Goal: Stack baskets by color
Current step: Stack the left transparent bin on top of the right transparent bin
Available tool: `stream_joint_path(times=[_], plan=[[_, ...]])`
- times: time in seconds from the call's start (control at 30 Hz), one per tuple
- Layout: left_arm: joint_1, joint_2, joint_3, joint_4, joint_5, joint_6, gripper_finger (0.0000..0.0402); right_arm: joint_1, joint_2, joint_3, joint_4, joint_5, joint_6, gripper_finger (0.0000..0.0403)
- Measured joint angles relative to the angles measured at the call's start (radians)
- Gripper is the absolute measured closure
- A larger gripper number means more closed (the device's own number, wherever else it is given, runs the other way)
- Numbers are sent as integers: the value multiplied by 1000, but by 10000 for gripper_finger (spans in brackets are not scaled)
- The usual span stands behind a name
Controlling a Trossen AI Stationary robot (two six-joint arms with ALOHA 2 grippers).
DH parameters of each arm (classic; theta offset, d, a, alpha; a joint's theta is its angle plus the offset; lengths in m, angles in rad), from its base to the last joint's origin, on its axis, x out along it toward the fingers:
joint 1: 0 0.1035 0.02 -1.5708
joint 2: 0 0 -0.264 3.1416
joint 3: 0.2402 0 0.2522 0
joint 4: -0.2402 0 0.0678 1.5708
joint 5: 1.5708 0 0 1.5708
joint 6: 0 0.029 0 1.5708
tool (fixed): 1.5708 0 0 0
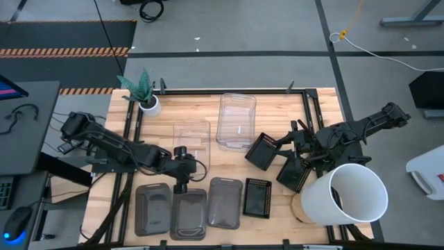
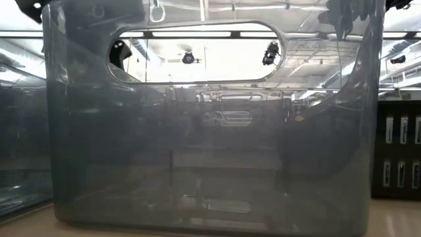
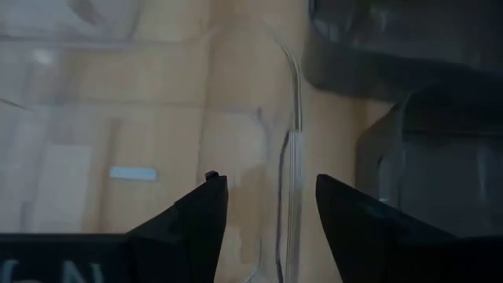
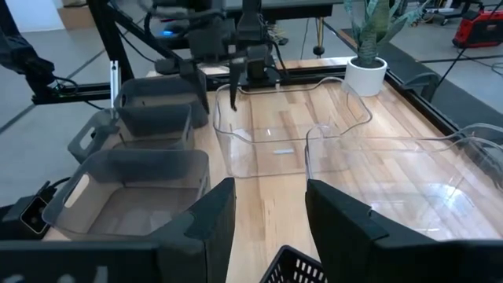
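Note:
My left gripper [image 1: 182, 171] [image 3: 271, 224] is open at the near end of a clear basket [image 1: 191, 142] [image 4: 271, 134]. Its fingers point down on either side of that basket's near wall [image 3: 292, 157]; no touch shows. A second clear basket [image 1: 237, 119] stands farther back. Three smoky grey baskets [image 1: 189, 212] stand in a row along the near edge; one fills the low view [image 2: 210, 131]. My right gripper [image 1: 297, 142] [image 4: 271, 216] hangs open above two tilted black mesh baskets [image 1: 262, 150] [image 1: 294, 172]. A third mesh basket [image 1: 257, 198] stands near the front.
A large white bucket [image 1: 345, 194] stands upright at the near right, close under the right arm. A small white plant pot [image 1: 148, 104] stands at the far left. Bare wood [image 1: 277, 111] shows right of the far clear basket.

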Motion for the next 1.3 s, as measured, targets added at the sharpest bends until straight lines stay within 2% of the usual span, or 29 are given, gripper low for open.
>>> stream_joint_path(times=[0.3, 0.57, 0.73, 0.93, 1.07, 1.3], plan=[[32, 90, 1, 1, 60, 0, 222, 0, 0, 0, 2, 0, -3, 242], [37, 139, 1, -3, 64, 1, 255, 0, 0, 0, 3, 0, -3, 242], [35, 172, 1, -11, 68, 2, 301, 0, 0, 0, 3, 0, 0, 242], [34, 181, 3, -31, 67, 1, 389, 0, 0, 0, 11, 0, 0, 242], [34, 176, 12, -61, 64, 26, 392, 0, 0, 0, 10, 4, 0, 242], [35, 177, 125, -212, 40, 53, 396, 0, 0, 0, 10, 4, 1, 242]])
